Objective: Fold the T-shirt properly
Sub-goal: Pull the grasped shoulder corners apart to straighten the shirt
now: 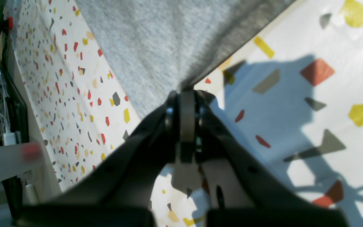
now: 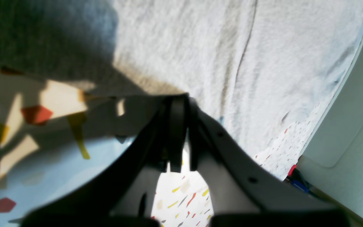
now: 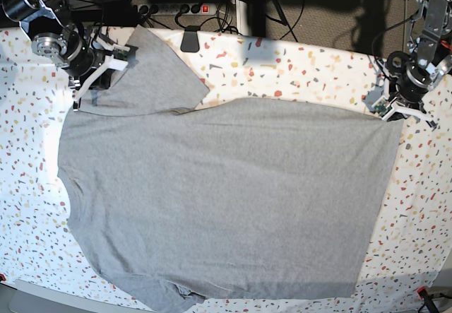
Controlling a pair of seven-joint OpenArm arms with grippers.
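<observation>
The counter (image 3: 296,66), under a speckled white cloth (image 3: 28,207), carries the grey T-shirt (image 3: 226,200) spread flat across its middle. The left pincer (image 1: 186,94) is closed on the shirt's hem corner at the base view's right edge. The right pincer (image 2: 178,101) is clamped on the shoulder at upper left.

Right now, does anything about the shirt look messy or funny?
Mostly no. The T-shirt lies spread flat on the speckled cloth, each gripper's jaws pinching a corner. Only the near sleeve is crumpled under itself at the front edge, and the far sleeve sticks out at an angle.
</observation>
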